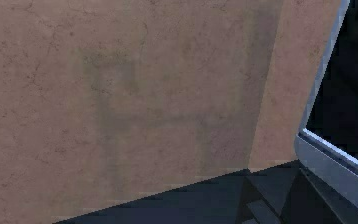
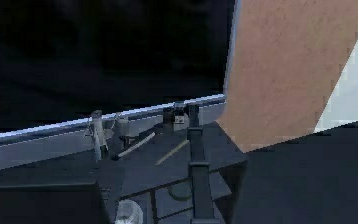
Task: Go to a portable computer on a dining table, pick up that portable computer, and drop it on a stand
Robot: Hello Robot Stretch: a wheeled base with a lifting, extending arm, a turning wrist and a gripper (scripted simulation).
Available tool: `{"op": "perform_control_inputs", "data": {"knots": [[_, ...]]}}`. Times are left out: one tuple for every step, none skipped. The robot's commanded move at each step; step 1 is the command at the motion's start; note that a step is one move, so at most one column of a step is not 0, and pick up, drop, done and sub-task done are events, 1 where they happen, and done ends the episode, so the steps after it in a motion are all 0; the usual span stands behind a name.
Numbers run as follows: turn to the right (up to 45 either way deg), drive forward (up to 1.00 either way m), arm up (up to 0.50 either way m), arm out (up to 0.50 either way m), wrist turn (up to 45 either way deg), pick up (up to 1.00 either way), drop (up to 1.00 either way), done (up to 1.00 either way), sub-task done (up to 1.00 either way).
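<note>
In the arm side view my arm (image 2: pixel 200 190) rises from the bottom edge as a dark bar. Its white marked squares (image 2: pixel 177 116) stand near a grey window sill. Left of them the gripper (image 2: pixel 109 138) shows pale thin fingers (image 2: pixel 97 132) against the sill. A dark grey flat slab (image 2: pixel 157 165) spreads under and around the arm's far end; its shape does not tell me that it is a portable computer. I cannot tell whether the gripper holds anything.
A tan wall (image 1: pixel 127 90) stands close ahead and meets a second wall at a corner, with dark floor (image 1: pixel 197 205) below. A grey-framed dark window (image 1: pixel 332 160) is at the forward view's right. The window sill (image 2: pixel 47 140) and tan wall (image 2: pixel 287 70) bound the arm side.
</note>
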Motion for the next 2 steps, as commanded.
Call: {"op": "perform_control_inputs", "data": {"knots": [[0.0,0.00,0.00,-0.08,0.0,0.00,0.00,0.00,0.00],[0.0,0.00,0.00,0.00,0.0,0.00,0.00,1.00,0.00]]}}
